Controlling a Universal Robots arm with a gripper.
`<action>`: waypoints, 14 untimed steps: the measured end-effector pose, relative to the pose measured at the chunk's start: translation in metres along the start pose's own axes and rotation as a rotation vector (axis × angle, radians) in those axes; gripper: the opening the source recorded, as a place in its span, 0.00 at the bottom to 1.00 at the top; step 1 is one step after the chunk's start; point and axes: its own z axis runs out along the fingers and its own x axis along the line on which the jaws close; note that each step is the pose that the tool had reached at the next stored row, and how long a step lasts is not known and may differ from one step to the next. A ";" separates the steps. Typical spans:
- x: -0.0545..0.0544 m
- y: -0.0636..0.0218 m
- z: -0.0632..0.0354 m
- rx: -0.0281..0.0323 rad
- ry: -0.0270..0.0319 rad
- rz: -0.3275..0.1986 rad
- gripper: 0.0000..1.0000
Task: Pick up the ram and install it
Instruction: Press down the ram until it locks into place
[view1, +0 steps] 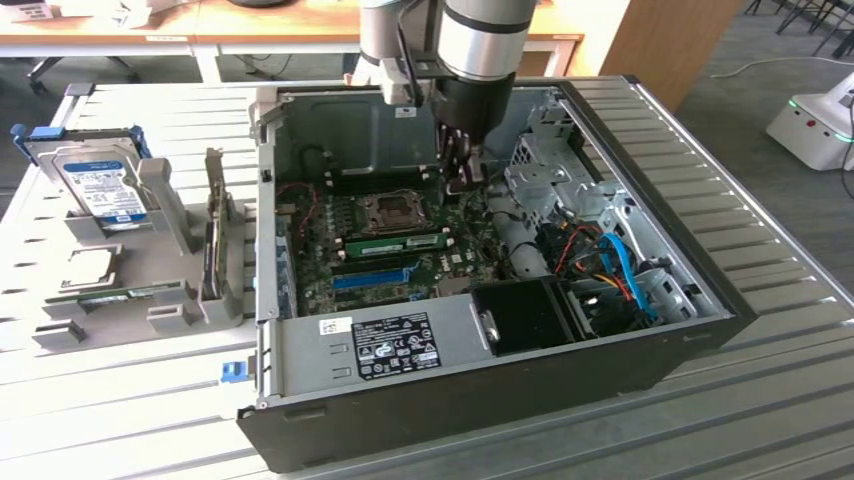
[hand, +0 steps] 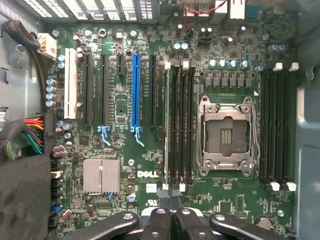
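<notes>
Wrist view is showing our shut, empty fingers (hand: 161, 215) hovering over one end of the ram (hand: 167, 125), standing in its slot near the processor socket (hand: 225, 135); we are judging it needs even downward pressure.

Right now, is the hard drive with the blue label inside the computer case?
No, the hard drive stands in the grey rack outside the computer case, on the exterior view's left.

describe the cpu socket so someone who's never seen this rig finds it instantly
Look into the open computer case, at the green motherboard on its floor. The CPU socket sits between two banks of long black memory slots. It is the only square, silver-framed opening there; its neighbours are long and narrow.
</notes>
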 end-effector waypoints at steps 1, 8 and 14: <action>0.000 0.0000 0.0011 0.0000 0.0001 0.000 0.10; 0.000 -0.0001 0.0095 0.0000 0.0001 0.000 0.10; 0.000 -0.0001 0.0170 0.0000 0.0001 0.000 0.10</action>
